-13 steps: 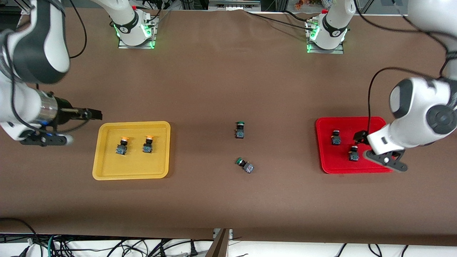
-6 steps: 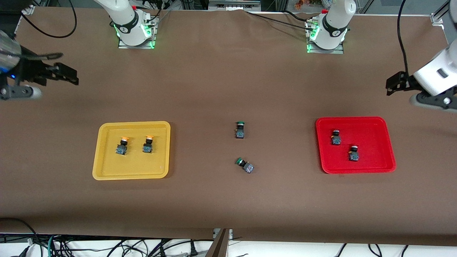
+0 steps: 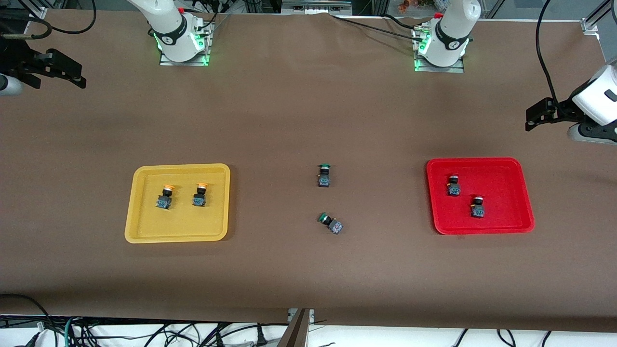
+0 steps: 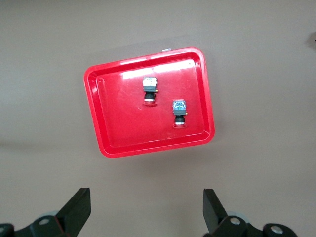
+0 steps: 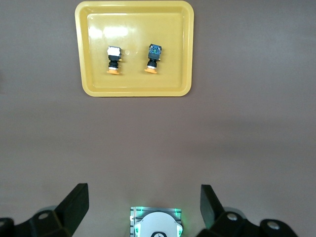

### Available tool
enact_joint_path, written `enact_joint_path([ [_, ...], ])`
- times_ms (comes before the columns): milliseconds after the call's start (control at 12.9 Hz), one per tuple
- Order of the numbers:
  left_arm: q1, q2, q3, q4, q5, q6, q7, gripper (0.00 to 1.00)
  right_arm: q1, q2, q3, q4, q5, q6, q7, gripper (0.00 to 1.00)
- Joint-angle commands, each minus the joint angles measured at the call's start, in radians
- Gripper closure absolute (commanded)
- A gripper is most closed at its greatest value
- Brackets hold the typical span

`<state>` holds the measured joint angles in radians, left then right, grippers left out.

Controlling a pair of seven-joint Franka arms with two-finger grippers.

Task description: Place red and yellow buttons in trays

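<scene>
A: Where are the red and yellow buttons?

B: All four lie in the trays; the yellow tray [image 3: 178, 236] sits toward the right arm's end of the table and it holds two yellow buttons, one [image 3: 164, 197] beside the other [image 3: 200, 194], both on their sides; the red tray [image 3: 511, 166] sits toward the left arm's end and it holds two red buttons, one [image 3: 453, 185] farther from the front camera than the other [image 3: 477, 206], a little apart.

A: And the wrist cameras, do they show the same?

B: Yes; the right wrist view looks down on the yellow tray [image 5: 133, 90] with both buttons inside, not touching; the left wrist view shows the red tray [image 4: 113, 123] with its two buttons, also not touching.

A: What do the grippers do?

B: The right gripper [image 3: 72, 74] hangs over bare table at the right arm's end, well apart from the yellow tray; its fingers [image 5: 74, 205] stand wide apart with nothing between them; the left gripper [image 3: 536, 115] hangs over bare table at the left arm's end, above the level of the red tray in the front view; its fingers [image 4: 79, 207] are spread as well and hold nothing.

A: Is there something more on the table?

B: Two green buttons in the middle, between the trays; one [image 3: 324, 175] is farther from the front camera; the other [image 3: 330, 223] is nearer and lies at a slant; both rest on the brown table [image 3: 308, 120].
</scene>
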<state>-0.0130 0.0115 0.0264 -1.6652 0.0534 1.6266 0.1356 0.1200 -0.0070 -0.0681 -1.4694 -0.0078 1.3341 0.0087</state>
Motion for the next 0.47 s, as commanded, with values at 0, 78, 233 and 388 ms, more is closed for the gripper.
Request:
enact_joint_path([
  [0,0.016,-0.025,-0.016,-0.010,-0.007,-0.019,-0.016,0.00,-0.014,-0.002,0.017,-0.014,-0.038,0.002,-0.049,0.00],
  [78,0.015,-0.009,-0.016,0.014,-0.007,-0.031,-0.016,0.00,-0.011,-0.002,0.019,-0.014,-0.037,0.004,-0.039,0.00],
  [233,0.010,0.004,-0.016,0.025,-0.007,-0.031,-0.017,0.00,-0.011,-0.002,0.017,-0.012,-0.034,0.004,-0.036,0.00],
  [388,0.008,0.002,-0.016,0.025,-0.007,-0.033,-0.016,0.00,-0.014,-0.001,0.014,-0.012,-0.031,0.002,-0.035,0.00],
])
